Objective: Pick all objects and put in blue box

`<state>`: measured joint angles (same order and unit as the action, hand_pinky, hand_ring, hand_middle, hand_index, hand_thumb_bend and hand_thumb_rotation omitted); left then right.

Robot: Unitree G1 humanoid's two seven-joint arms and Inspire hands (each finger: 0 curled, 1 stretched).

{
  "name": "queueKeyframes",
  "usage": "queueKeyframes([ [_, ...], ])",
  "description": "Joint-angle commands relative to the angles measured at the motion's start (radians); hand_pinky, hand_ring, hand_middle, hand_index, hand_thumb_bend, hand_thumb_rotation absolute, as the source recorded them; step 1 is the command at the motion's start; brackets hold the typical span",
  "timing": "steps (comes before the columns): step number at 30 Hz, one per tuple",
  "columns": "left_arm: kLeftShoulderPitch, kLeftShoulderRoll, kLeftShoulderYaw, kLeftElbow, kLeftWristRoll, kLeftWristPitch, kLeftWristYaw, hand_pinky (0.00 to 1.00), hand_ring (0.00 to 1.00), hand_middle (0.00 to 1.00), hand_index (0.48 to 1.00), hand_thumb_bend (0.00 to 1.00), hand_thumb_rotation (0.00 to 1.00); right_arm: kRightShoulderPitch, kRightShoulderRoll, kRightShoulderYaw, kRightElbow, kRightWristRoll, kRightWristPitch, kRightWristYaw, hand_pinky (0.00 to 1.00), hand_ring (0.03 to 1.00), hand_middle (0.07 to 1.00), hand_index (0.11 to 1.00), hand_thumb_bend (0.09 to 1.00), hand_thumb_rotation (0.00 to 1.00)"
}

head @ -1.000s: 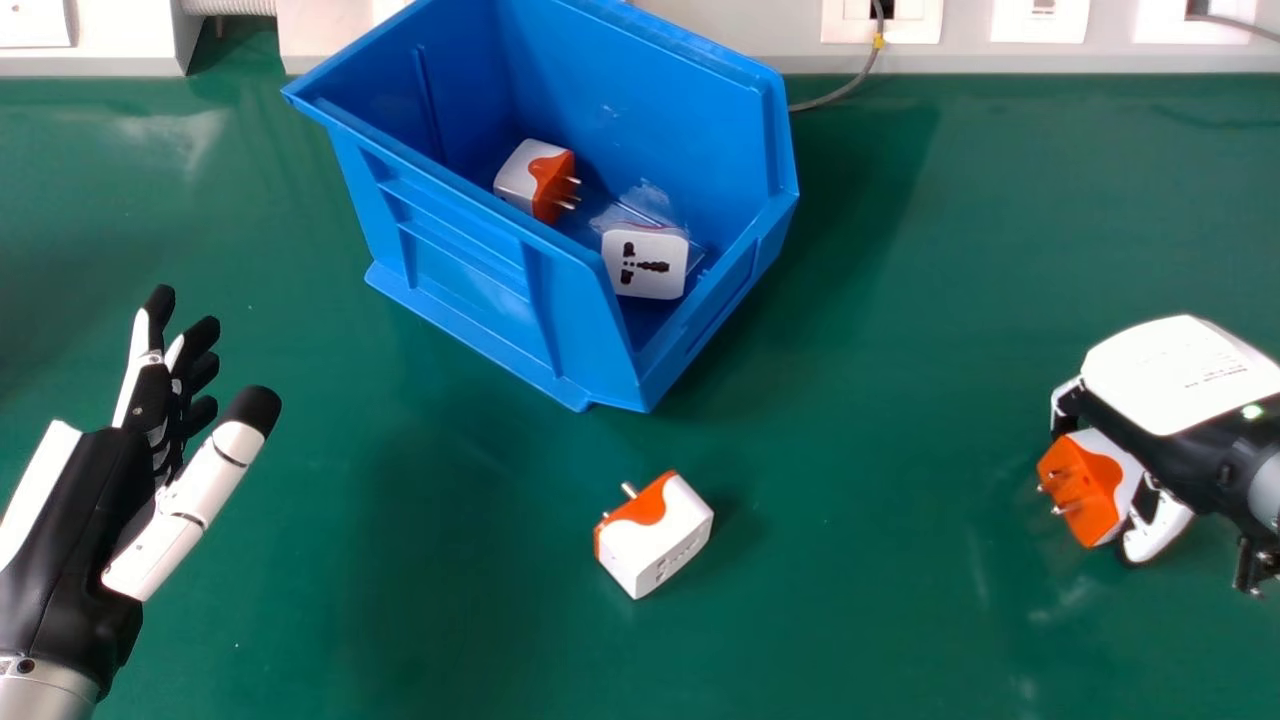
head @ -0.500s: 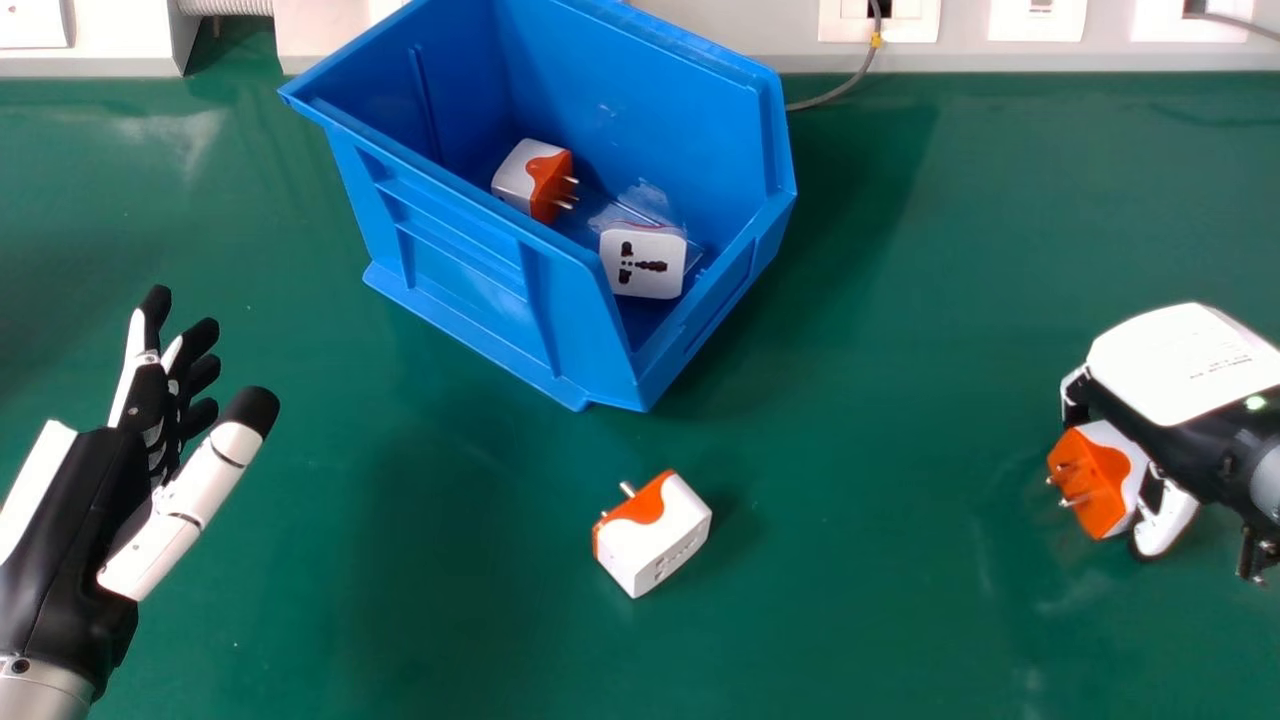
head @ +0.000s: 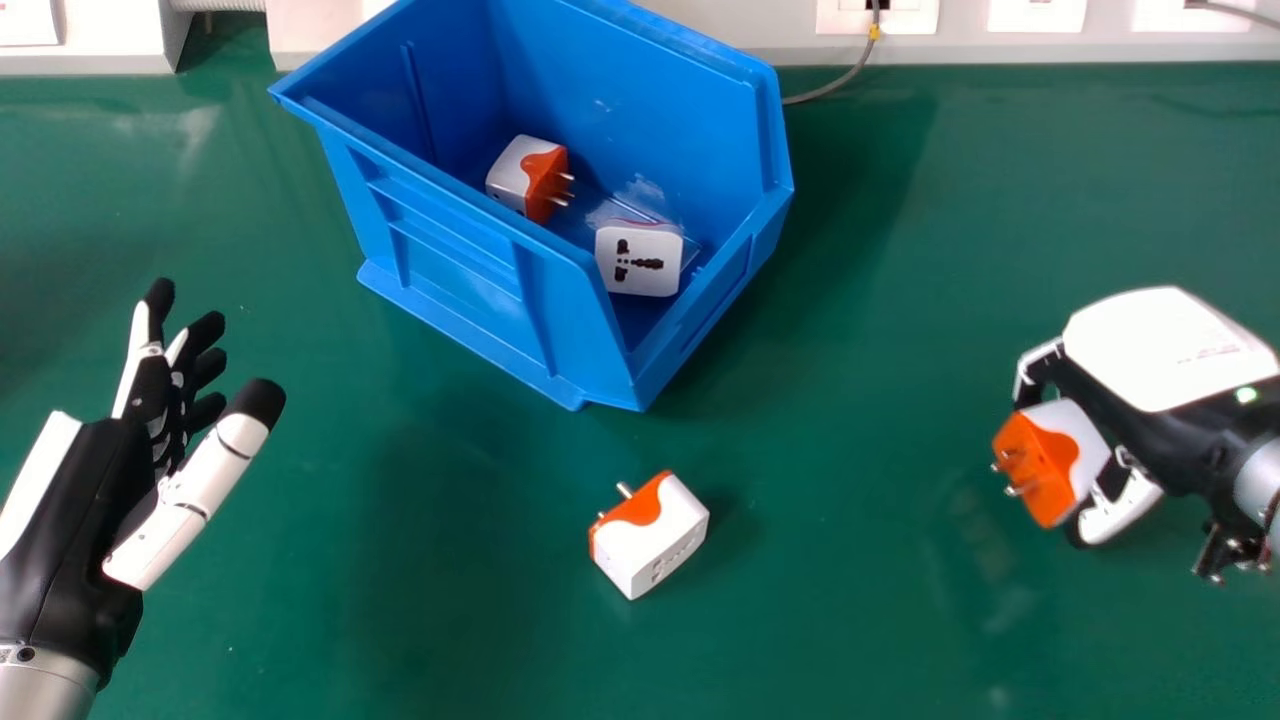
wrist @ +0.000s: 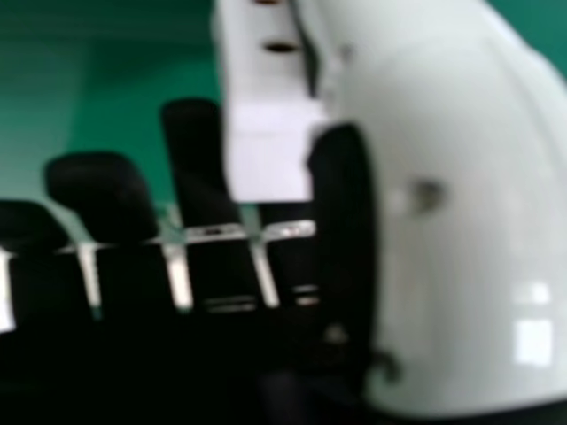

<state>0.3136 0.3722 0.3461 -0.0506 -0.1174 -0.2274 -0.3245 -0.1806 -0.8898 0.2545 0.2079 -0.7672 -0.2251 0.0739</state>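
- Head view, background: a green work surface (head: pixel 830 630) extends to a pale wall panel (head: pixel 720 28) at 12 o'clock.
- Head view, change: the right hand (head: pixel 1165 345), at 3 o'clock, has shifted toward 9 o'clock, carrying the held adapter (head: pixel 1047 462). The load is thus nearer the blue box (head: pixel 460 270); transfer appears to be the step in hand.
- Head view, difference from the frame half a second earlier: the held adapter then sat farther toward 3 o'clock. The loose adapter (head: pixel 650 535) has kept its place on the surface at 6 o'clock.
- Head view, container: the blue box stands between 11 and 12 o'clock. Inside lie a pronged adapter (head: pixel 528 178) and, toward 4 o'clock from it, a socket-faced adapter (head: pixel 640 260).
- Head view, left hand (head: pixel 85 500): located near 8 o'clock, idle, fingers spread and relaxed.
- Head view, assessment: the task looks about half complete. The next move calls for travel toward 10 o'clock, clearance over the box rim, then release.
- Right hand view: the held adapter is pinched between the thumb (wrist: pixel 461 230) and the fingers (wrist: pixel 195 164). A slip before the rim is a possible fault.
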Motion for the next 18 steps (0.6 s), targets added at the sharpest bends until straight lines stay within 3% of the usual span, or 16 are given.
queueKeyframes([
  [1,-0.008,0.008,0.004,-0.016,0.001,-0.004,0.008,0.94,0.97,0.98,0.962,0.63,0.73,0.035,-0.035,-0.088,-0.122,0.048,0.017,0.026,0.09,0.133,0.456,0.479,0.522,0.0],
  [5,-0.015,0.004,-0.002,-0.018,0.006,0.0,0.015,0.94,0.97,0.98,0.961,0.64,0.73,0.099,-0.024,-0.181,-0.273,0.077,0.037,0.055,0.09,0.125,0.32,0.474,0.506,0.07],
  [7,-0.018,0.003,-0.006,-0.019,0.009,0.003,0.019,0.94,0.97,0.98,0.961,0.64,0.73,0.108,-0.017,-0.205,-0.31,0.078,0.043,0.066,0.09,0.126,0.293,0.473,0.503,0.09],
  [11,-0.036,0.001,-0.013,0.002,0.009,-0.003,0.024,0.94,0.97,0.98,0.961,0.64,0.73,0.099,0.005,-0.25,-0.404,0.073,0.058,0.075,0.09,0.131,0.26,0.472,0.499,0.11],
  [18,-0.055,-0.003,-0.025,0.023,0.011,-0.011,0.033,0.94,0.97,0.98,0.96,0.64,0.72,0.007,0.075,-0.242,-0.451,0.087,0.062,0.096,0.1,0.145,0.224,0.47,0.493,0.14],
])
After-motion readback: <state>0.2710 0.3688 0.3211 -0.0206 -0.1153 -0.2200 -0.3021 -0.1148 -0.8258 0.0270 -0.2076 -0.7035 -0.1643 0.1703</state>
